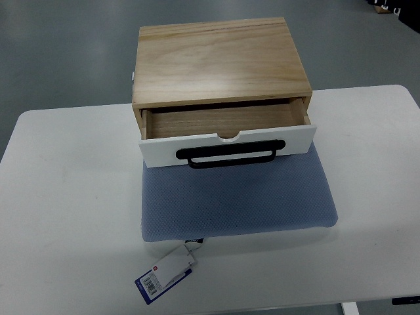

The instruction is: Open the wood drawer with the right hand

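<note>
One light wooden box w/ a white-fronted drawer (226,141) sits at table centre, drawer partly pulled out, black bar handle (230,155) facing cam. Box rests on blue-grey mesh pad (243,203) on white table (65,197). No hand in shot, so finger state can't be told.

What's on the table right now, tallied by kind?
Wooden drawer box, its drawer partly pulled out: 1
Blue mesh cushion: 1
Tag at the cushion's near edge: 1
Total: 3, on the white table. No robot hand in view.
</note>
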Controlling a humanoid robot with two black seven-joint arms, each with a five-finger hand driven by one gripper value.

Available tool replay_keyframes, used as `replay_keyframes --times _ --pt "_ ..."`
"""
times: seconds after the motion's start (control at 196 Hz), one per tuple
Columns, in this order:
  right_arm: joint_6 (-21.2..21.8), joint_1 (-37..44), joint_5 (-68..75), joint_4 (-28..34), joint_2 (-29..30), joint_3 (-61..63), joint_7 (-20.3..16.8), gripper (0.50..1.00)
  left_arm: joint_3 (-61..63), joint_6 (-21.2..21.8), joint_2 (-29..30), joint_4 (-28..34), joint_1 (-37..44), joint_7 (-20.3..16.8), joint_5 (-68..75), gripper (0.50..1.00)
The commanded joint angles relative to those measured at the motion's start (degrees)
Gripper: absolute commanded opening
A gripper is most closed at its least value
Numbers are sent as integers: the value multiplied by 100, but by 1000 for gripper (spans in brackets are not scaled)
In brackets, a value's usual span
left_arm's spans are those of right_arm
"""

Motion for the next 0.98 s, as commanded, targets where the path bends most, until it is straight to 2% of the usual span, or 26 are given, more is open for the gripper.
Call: replay_keyframes --times 0.0,0.163,0.214,0.24,0.561,0.826,0.974 --pt "-157 -471 -463 -329 488 650 -36 926 1 0 0 0 0 0 0 1000" --pt "-280 -1095 -1061 -417 989 1388 -45 926 1 0 0 0 0 0 0 1000" --pt "-280 -1095 -1061 -417 989 1388 -45 926 1 0 0 0 0 0 0 1000" --pt "-377 -1314 -1228 -417 1191 1617 -71 926 -8 0 0 0 0 9 0 1000" --pt "-852 -1877 -1746 -417 1921 2364 -72 926 1 0 0 0 0 0 0 1000" --pt "-913 -2071 -1676 -417 2141 2382 34 930 1 0 0 0 0 0 0 1000" --pt "-931 -2115 -1641 -426 2185 2382 350 930 1 0 0 0 0 0 0 1000"
